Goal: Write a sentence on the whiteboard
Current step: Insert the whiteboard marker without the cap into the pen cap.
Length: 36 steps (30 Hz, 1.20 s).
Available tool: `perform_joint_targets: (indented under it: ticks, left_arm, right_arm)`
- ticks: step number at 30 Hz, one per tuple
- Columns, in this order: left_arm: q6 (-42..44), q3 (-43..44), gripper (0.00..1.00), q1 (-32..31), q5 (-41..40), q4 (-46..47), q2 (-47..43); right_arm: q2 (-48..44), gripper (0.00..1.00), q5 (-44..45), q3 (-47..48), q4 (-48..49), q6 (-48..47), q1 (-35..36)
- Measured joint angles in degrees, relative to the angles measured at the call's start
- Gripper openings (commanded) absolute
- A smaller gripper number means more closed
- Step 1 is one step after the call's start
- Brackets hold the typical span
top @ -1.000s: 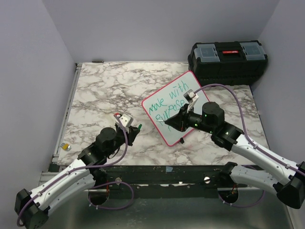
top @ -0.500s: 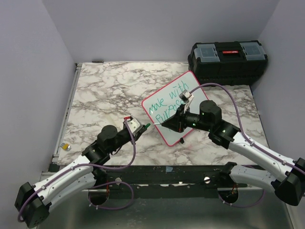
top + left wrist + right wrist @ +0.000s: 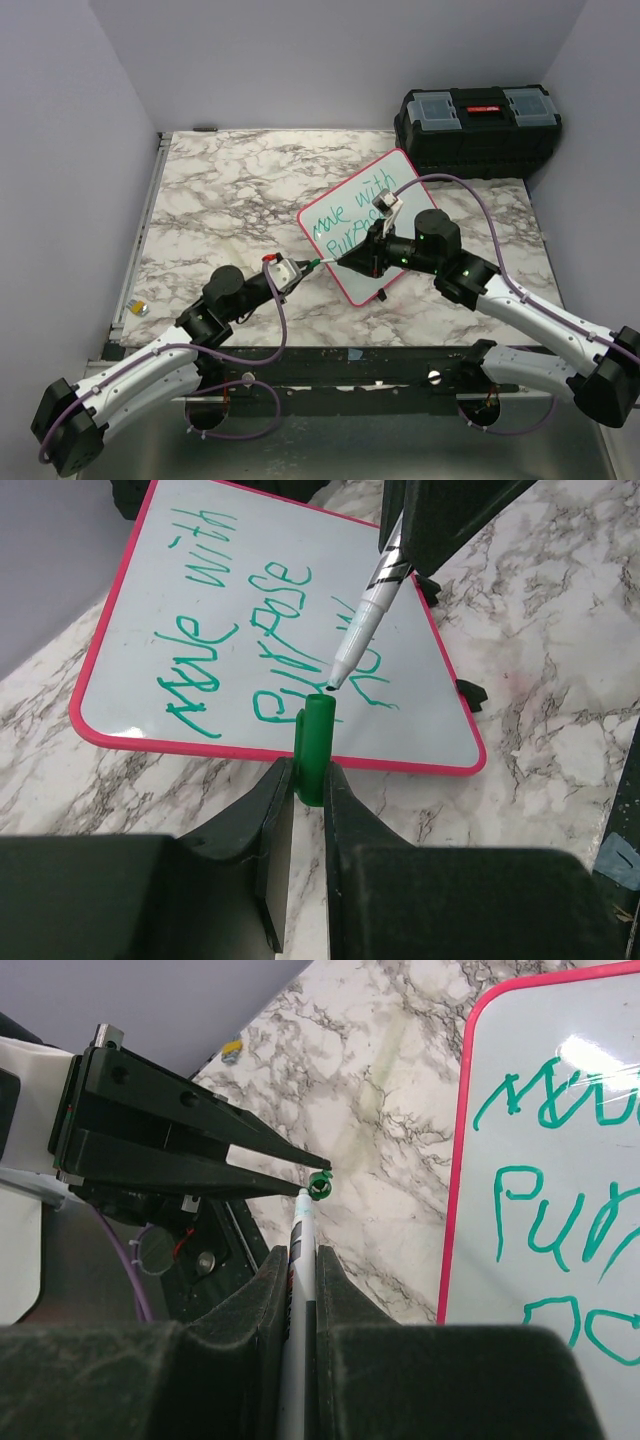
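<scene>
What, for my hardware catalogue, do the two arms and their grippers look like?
Both the left arm and right arm have white link shells between chunky black joints, with a purple cable looping along each. The left gripper and right gripper have flat, black, tapering fingers.

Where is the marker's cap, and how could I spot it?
On the grey-veined marble tabletop lies a pink-framed white whiteboard with green writing. By its near-left edge, the left arm's fingers pinch a short green plastic cap. It is the only solid green piece, its open end facing the tip of the white marker.
</scene>
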Motion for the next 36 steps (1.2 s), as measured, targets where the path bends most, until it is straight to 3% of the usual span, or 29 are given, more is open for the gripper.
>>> perform_joint_targets:
  ticks: [36]
  left_arm:
    - [1.64, -0.55, 0.00, 0.00, 0.31, 1.44, 0.44]
  right_arm:
    - [0.90, 0.01, 2.16, 0.00, 0.20, -0.11, 0.00]
